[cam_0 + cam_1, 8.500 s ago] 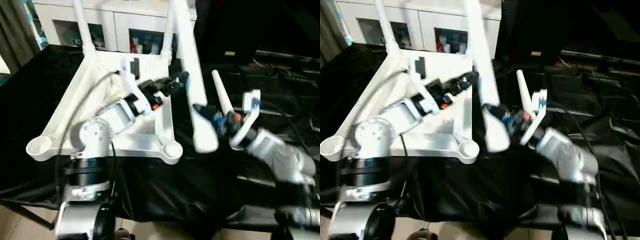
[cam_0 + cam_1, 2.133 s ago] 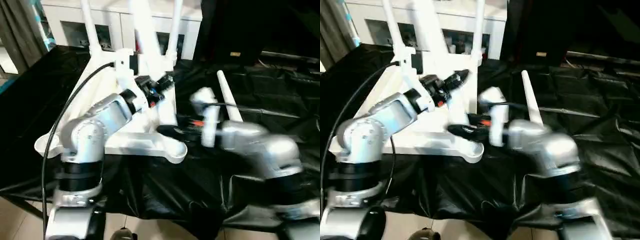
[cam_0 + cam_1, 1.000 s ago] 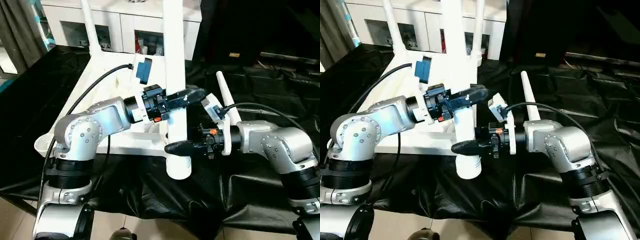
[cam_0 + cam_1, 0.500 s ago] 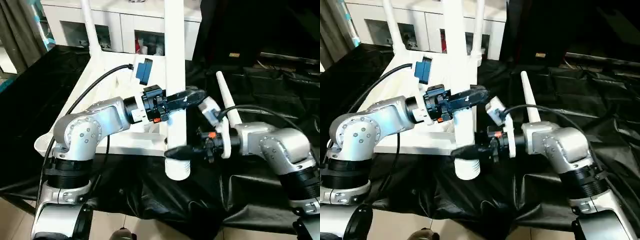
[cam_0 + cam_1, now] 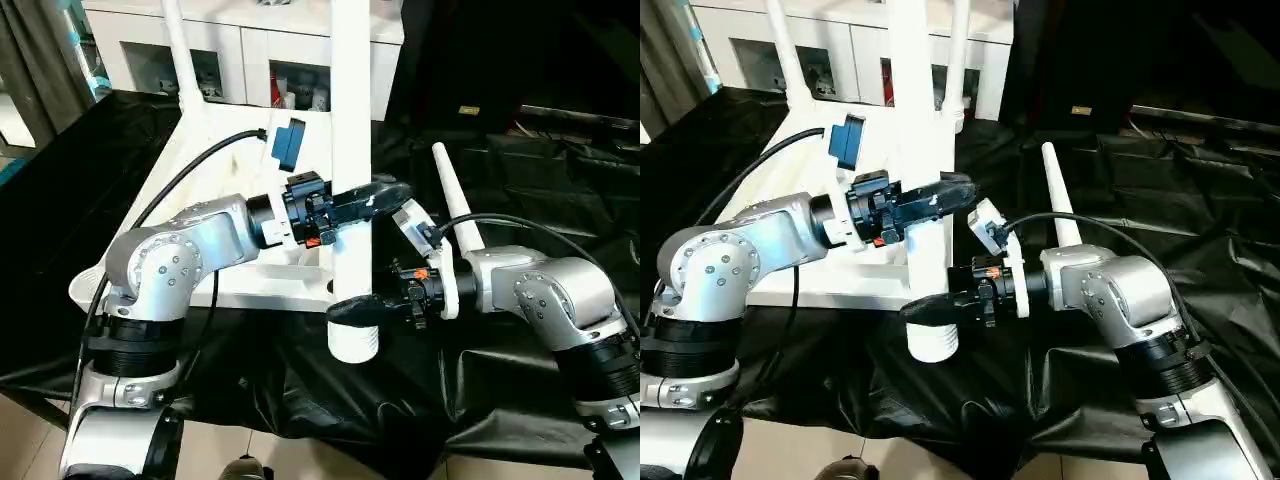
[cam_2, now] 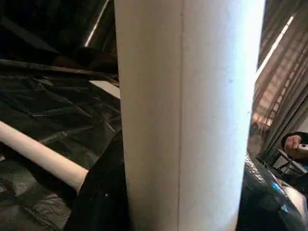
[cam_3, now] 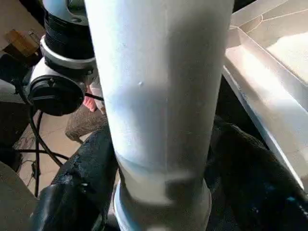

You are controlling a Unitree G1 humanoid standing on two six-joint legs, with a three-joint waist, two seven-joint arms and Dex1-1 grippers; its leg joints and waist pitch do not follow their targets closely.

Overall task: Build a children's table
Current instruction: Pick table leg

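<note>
The white leg (image 5: 350,180) stands nearly upright in front of the robot, its threaded thick end hanging just off the near corner of the upturned tabletop (image 5: 200,150), which lies on the black-draped table (image 5: 520,200). The left claw (image 5: 375,192) is clamped around the leg's middle; the right claw (image 5: 352,310) closes around it lower down, just above the thread. Another leg (image 5: 452,205) lies loose on the cloth to the right. The tube looks light, stiff and smooth, so likely slippery; two spaced grips near the thick end should keep it from tilting while it is aimed at the corner socket (image 5: 88,290).
</note>
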